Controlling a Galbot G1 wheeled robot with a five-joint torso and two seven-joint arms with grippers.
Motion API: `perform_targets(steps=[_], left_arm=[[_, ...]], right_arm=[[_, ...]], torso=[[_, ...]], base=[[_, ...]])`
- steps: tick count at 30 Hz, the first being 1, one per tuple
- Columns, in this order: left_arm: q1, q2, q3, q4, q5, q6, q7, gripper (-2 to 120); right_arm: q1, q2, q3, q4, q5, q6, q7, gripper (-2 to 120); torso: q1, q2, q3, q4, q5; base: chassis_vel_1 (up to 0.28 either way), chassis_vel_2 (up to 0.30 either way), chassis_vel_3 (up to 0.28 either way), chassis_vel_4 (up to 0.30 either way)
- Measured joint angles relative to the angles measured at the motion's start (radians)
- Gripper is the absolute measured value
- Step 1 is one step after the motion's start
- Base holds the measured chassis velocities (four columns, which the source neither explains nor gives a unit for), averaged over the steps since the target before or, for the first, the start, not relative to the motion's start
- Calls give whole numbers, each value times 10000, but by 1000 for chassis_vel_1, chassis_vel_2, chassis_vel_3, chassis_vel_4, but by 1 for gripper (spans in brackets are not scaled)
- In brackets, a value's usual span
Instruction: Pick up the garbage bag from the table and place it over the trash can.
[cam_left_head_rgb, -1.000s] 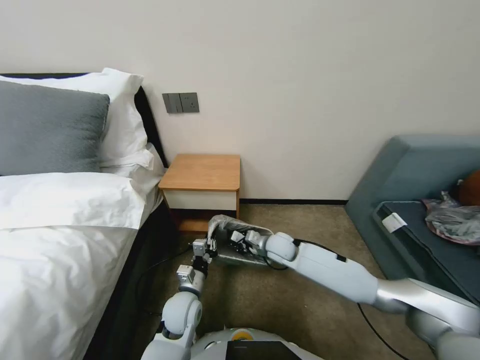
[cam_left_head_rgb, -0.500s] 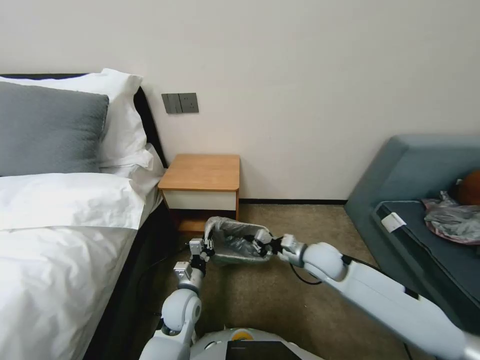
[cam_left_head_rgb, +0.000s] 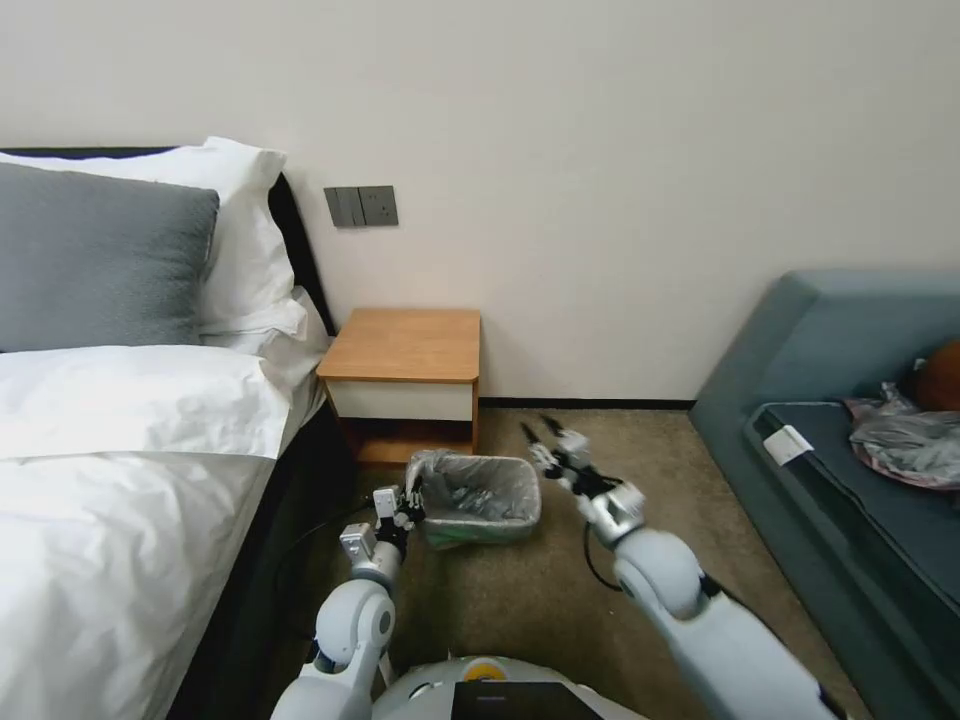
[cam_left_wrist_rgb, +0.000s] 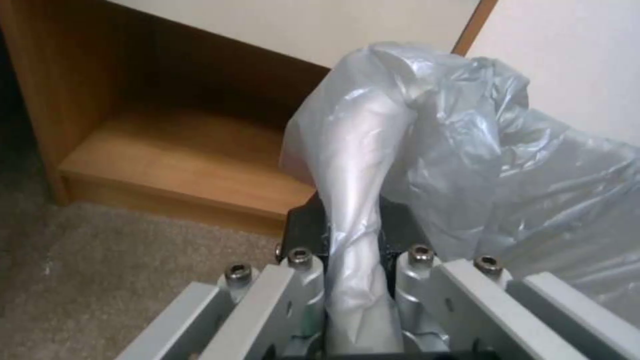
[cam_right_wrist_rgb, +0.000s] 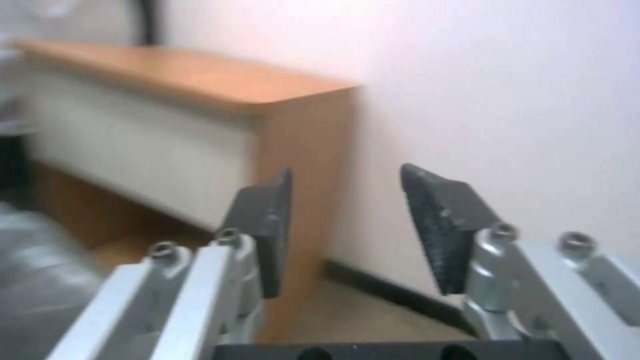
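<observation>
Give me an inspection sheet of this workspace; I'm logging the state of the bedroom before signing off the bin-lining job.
Surface: table, orange-brown top bare; carpet floor.
Job's things: garbage bag lines the trash can on the carpet in front of the table; one corner bunched up at the left gripper.
Clutter: second grey-pink bag on the sofa, beside an orange-brown object.
Grippers: left gripper shut on the garbage bag's bunched corner; right gripper open, raised beside the trash can, holding nothing.
Cables: a dark cable on the floor by the bed.
Surroundings: pillows, wall switch plate, plain wall.
</observation>
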Motion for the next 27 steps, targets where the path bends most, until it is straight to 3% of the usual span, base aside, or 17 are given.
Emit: perform_targets(steps=[4,13,27], left_arm=[[-115,171,15,218,-290,-150,42,7],[-185,218,130,649,-734,-108,109,7],[-144,151,223,1378,-732,-351,354,7]], right_arm=[[-1174,1550,1469,179,-222,807,46,68],[-1391,2667,1719,155,-169,1198,27,98],[-1019,3029,1646,98,118,1176,-67,100]], torso=[[0,0,0,3,1],[0,0,1,5,0],[1,0,0,4,4]], base=[[0,0,0,0],[0,0,0,0],[0,0,0,0]])
